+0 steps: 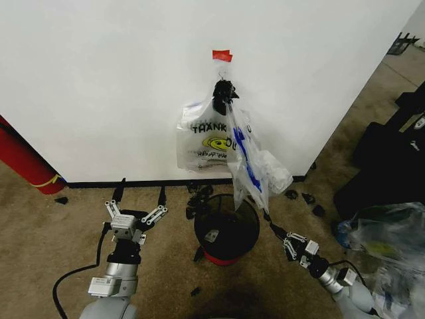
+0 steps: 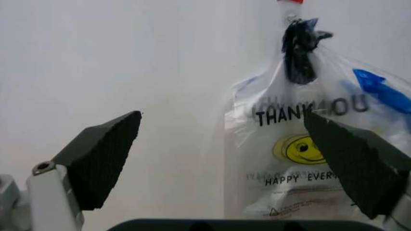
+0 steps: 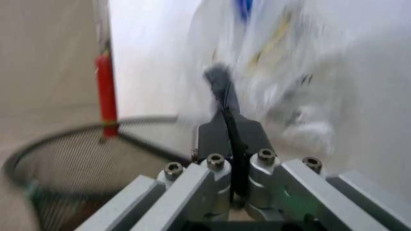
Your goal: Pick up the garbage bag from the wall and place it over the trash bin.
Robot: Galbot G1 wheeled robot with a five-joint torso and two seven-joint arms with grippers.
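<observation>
Against the wall (image 1: 99,80), the garbage bag (image 1: 247,163) hangs from a hook over the trash bin (image 1: 226,229). The right gripper (image 1: 273,229) pinches its lower corner; the left gripper (image 1: 138,199) waits with fingers spread.

Garbage bag (image 1: 247,156) on wall (image 1: 99,80), right gripper (image 1: 271,226) apparently pinching its tip

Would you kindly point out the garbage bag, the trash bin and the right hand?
garbage bag (image 1: 247,166): head view, blue patch.
trash bin (image 1: 247,214): head view, mesh rim.
right hand (image 1: 271,229): head view, fingertips shut on bag's bottom.
</observation>
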